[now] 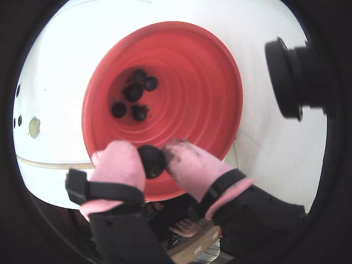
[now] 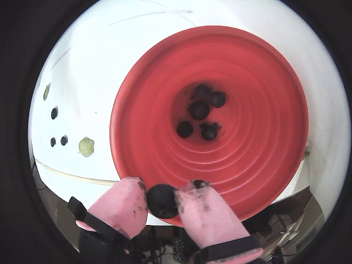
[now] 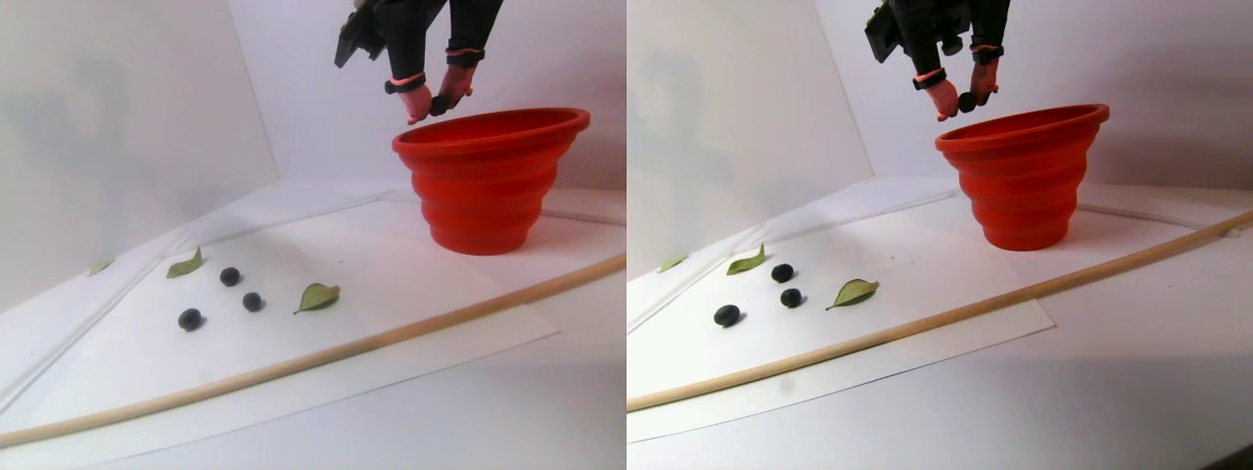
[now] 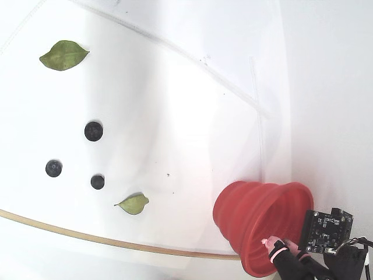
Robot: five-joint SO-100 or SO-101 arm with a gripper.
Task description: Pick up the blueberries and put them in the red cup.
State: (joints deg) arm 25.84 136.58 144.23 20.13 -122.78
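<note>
- Gripper (image 2: 163,199): we see its two pink-padded fingers (image 1: 116,163) pinched on a single blueberry (image 1: 152,160), held above the near rim of the red cup (image 3: 487,181); the stereo pair view shows the berry clear of the rim, not touching it.
- Held berry: round, matt, blue-black. We judge it light and soft-skinned, liable to burst or roll under pressure, so a gentle hold across its widest part (as here) suits it best. Dark smears on the pink pads suggest the skin marks easily.
- Cup: red silicone with stepped, ribbed walls that widen to a broad round rim. We judge it flexible and light enough to shift if knocked. Both wrist views show five berries (image 2: 199,110) already lying clustered on its floor.
- Loose berries: three (image 4: 94,131) lie on the white sheet (image 4: 175,116), well apart from the cup, between two green leaves (image 4: 64,54) (a third, paler leaf lies at the sheet's far edge in the stereo pair view).
- Surroundings: a smooth white sheet on a pale table, with a thin wooden rod (image 3: 323,352) lying along its near edge.
</note>
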